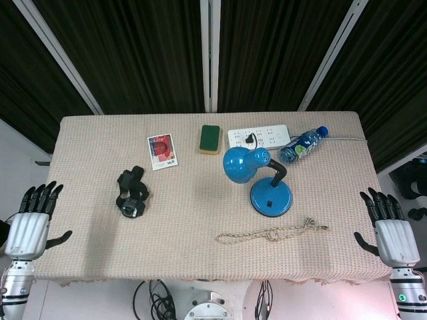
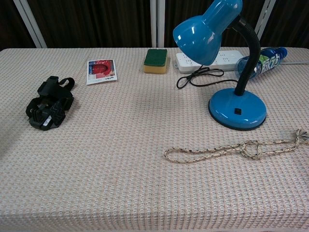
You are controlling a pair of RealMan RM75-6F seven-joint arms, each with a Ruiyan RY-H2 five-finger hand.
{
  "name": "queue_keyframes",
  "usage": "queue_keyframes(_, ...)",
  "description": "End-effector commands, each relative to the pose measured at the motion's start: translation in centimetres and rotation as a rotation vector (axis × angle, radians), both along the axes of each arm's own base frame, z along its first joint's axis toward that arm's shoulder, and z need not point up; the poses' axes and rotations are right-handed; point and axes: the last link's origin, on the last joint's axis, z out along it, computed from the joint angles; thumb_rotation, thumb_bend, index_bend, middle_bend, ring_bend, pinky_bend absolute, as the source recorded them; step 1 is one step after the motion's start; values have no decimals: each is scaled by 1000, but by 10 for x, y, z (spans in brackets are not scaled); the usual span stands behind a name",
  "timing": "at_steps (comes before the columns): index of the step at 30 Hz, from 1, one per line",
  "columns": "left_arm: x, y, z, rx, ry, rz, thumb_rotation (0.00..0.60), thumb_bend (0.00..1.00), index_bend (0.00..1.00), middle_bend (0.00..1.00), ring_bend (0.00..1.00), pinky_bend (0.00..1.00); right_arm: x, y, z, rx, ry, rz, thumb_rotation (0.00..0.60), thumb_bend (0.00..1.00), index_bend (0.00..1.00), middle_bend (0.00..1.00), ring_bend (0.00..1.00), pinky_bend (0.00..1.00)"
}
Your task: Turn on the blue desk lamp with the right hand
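Note:
The blue desk lamp stands right of the table's centre, its round base carrying a small dark switch on top and its shade bent toward the left. Its black cord runs to a white power strip behind it. My right hand hangs open off the table's right edge, fingers spread, well right of the lamp. My left hand is open off the left edge. Neither hand shows in the chest view.
A knotted rope lies in front of the lamp. A blue water bottle lies behind it on the right. A green-yellow sponge, a red-printed card and a black strapped device sit further left.

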Motion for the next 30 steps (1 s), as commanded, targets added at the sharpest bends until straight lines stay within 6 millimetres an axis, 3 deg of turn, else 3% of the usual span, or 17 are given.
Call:
queue_keyframes(1, 0, -1, 0, -6, 0, 0, 600, 0, 0, 11, 0, 0, 0, 0, -1, 3, -3, 2, 600, 176, 0, 0, 0, 0)
queue_keyframes(24, 3, -1, -3, -32, -10, -13, 600, 0, 0, 11, 0, 0, 8, -4, -5, 31, -3, 39, 600, 180, 0, 0, 0, 0)
queue_keyframes(28, 4, 0, -5, -35, -11, -19, 600, 0, 0, 11, 0, 0, 14, -7, -10, 72, 8, 70, 600, 260, 0, 5, 0, 0)
queue_keyframes(30, 4, 0, -6, -39, -10, -19, 600, 0, 0, 11, 0, 0, 18, -8, -17, 105, 14, 81, 600, 283, 0, 82, 8, 0)
